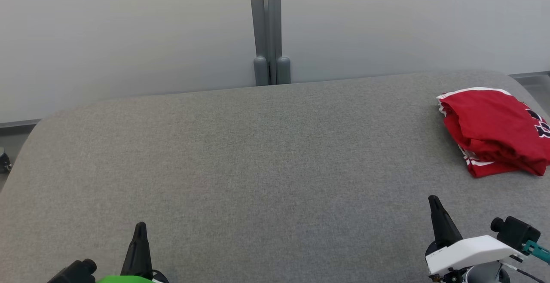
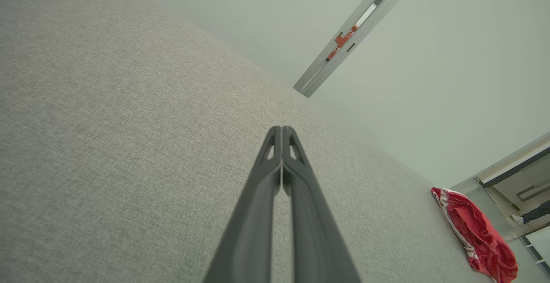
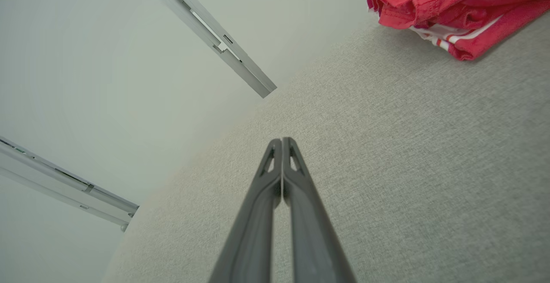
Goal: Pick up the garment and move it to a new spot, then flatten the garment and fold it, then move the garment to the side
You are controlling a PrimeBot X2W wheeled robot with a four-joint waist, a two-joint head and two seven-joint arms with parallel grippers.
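A red garment (image 1: pixel 494 130) with white trim and dark lettering lies folded in a bundle at the far right of the grey table (image 1: pixel 258 167). It also appears as the red garment (image 2: pixel 477 235) at the left wrist view's lower right, and as the red garment (image 3: pixel 455 12) at the top right of the right wrist view. My left gripper (image 1: pixel 140 227) is low at the near left, shut and empty, its fingertips pressed together (image 2: pixel 281 129). My right gripper (image 1: pixel 433 200) sits shut and empty at the near right (image 3: pixel 281 140), short of the garment.
A grey metal post (image 1: pixel 268 29) rises behind the table's far edge against a pale wall. The garment lies close to the table's right edge, with floor beyond it (image 1: pixel 535 85). Bare grey cloth stretches between the two grippers.
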